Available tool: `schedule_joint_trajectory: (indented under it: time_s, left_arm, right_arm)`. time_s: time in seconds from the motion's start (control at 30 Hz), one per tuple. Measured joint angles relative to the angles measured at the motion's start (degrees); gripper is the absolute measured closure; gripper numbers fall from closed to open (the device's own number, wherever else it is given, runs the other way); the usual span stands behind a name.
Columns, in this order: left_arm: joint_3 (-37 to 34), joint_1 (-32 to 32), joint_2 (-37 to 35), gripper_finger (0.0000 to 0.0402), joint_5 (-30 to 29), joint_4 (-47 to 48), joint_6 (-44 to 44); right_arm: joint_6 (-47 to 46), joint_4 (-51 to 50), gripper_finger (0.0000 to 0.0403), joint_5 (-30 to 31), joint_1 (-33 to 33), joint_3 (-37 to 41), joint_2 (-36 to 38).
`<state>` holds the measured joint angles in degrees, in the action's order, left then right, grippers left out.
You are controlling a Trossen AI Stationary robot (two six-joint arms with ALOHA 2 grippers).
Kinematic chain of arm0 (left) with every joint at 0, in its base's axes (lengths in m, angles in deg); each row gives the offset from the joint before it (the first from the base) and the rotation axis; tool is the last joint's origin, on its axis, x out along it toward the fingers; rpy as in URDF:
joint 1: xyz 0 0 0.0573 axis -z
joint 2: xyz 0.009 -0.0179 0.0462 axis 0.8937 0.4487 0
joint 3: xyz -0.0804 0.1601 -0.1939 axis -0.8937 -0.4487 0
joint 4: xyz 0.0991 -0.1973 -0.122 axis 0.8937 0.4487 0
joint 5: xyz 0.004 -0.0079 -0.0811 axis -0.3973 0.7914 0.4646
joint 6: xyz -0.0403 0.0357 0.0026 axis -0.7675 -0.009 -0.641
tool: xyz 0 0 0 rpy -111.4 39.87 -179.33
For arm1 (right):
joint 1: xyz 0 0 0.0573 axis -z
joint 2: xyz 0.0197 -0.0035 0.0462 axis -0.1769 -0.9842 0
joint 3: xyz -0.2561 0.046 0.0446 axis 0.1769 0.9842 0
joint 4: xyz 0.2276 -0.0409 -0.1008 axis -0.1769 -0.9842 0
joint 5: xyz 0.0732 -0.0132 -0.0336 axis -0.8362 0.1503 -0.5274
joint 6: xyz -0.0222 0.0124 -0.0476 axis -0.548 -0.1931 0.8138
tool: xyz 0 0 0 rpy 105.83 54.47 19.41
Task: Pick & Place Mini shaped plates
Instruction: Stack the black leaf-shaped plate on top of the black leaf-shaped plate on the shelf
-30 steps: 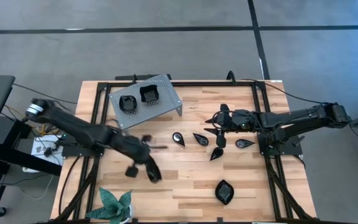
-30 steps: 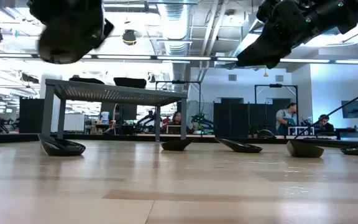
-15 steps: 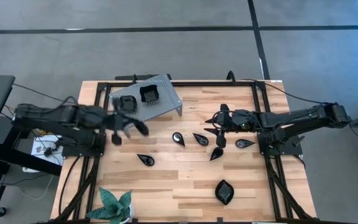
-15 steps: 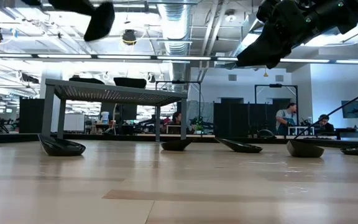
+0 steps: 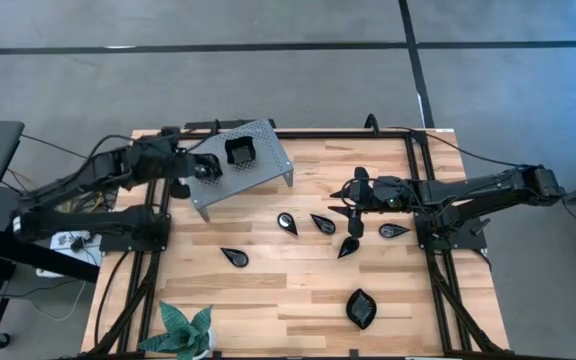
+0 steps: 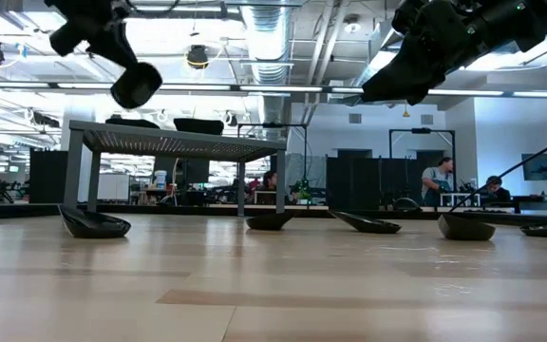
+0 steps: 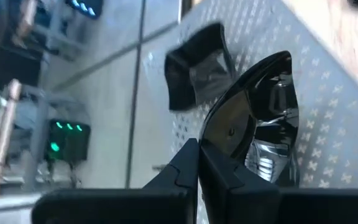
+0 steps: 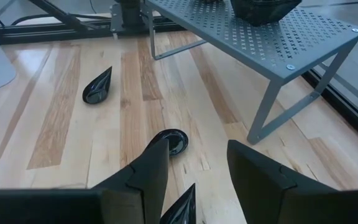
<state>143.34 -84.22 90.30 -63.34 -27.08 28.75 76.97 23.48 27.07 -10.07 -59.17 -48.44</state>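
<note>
Your left gripper (image 5: 196, 168) sits over the left end of the grey perforated stand (image 5: 268, 158), jaws pinched shut on the rim of a glossy black plate (image 7: 260, 118). In the left wrist view that held plate hangs above the stand's deck; whether it touches the metal you cannot tell. Just beyond it on the deck rests one of two squarish black plates (image 5: 239, 151).

Your right gripper (image 5: 353, 205) hovers mid-table, right of centre, fingers part open with nothing between them. Directly around it lie the loose dishes: two teardrop plates (image 5: 287, 222) side by side to its left, one teardrop (image 5: 349, 246) just below it, one (image 5: 393, 230) to its right.

Farther off: one teardrop (image 5: 234, 257) alone toward the left-centre of the wooden table (image 5: 298, 290), one larger leaf-shaped plate (image 5: 361, 308) near the front edge.

Count from above: six plates on the wood, two on the stand, one in the left gripper's hold.

Obstacles: the stand's legs, seen in the right wrist view beside the nearest teardrops; one green plant (image 5: 186, 330) at the front-left corner, well apart from both arms.
</note>
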Motion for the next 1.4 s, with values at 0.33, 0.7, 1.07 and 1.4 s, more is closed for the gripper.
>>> schedule_joint_trajectory:
  time_s: [0.33, 0.7, 1.07, 1.4]
  left_arm:
    - [0.0, -11.1, 7.9, 0.039, 2.2, 0.6, 0.0]
    - [0.0, -12.6, 14.5, 0.0364, -1.9, 0.3, -0.1]
    - [0.0, -10.2, 14.4, 0.0284, -2.1, -6.5, -0.2]
    - [0.0, 4.0, 14.4, 0.0267, -2.0, -9.2, -16.7]
  right_arm:
    - [0.0, 0.0, 0.0244, 0.0, 0.0, 0.0, 0.0]
    - [0.0, 0.0, 0.0244, 0.0, -0.1, 0.0, 0.0]
    - [0.0, 0.0, 0.0244, 0.0, -0.1, 0.0, 0.0]
    - [0.0, 0.0, 0.0244, 0.0, -0.1, 0.0, 0.0]
